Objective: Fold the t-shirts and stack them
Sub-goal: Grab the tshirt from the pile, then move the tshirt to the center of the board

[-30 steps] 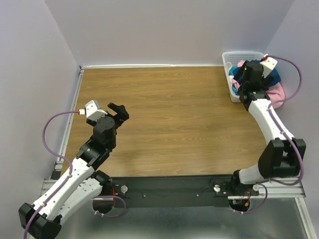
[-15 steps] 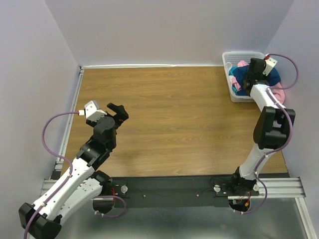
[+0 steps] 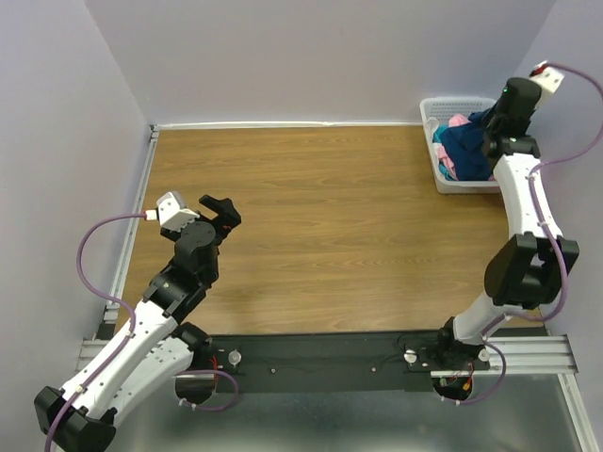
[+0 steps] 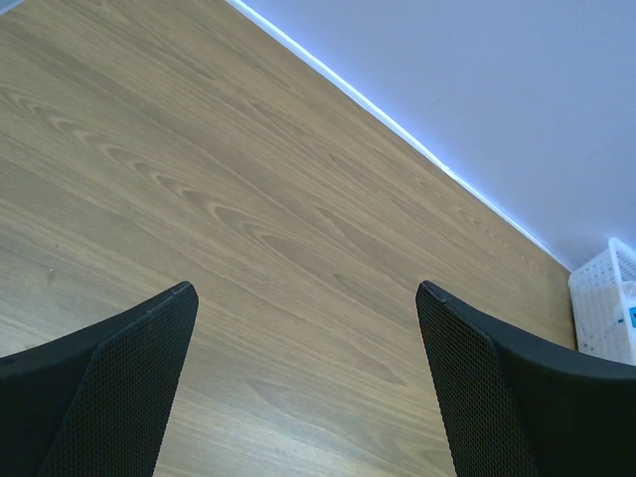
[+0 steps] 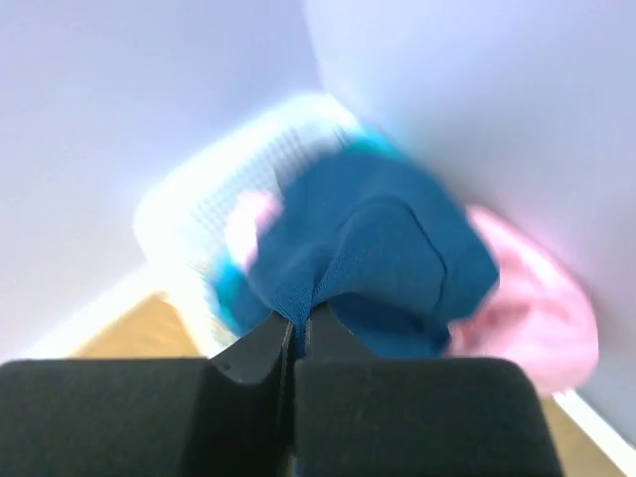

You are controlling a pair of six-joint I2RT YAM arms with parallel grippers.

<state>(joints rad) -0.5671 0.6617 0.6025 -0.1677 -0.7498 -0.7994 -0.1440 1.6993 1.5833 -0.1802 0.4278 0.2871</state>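
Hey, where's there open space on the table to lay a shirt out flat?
The wooden table is bare from the left hand across to the white basket and back to the far wall. Only the far right corner is crowded: the basket is heaped with t-shirts, and the right hand pinches the dark blue t-shirt there.

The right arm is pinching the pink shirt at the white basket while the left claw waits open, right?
Not quite: the right gripper is shut on the dark blue t-shirt, not the pink t-shirt, as the right wrist view shows. The rest holds.
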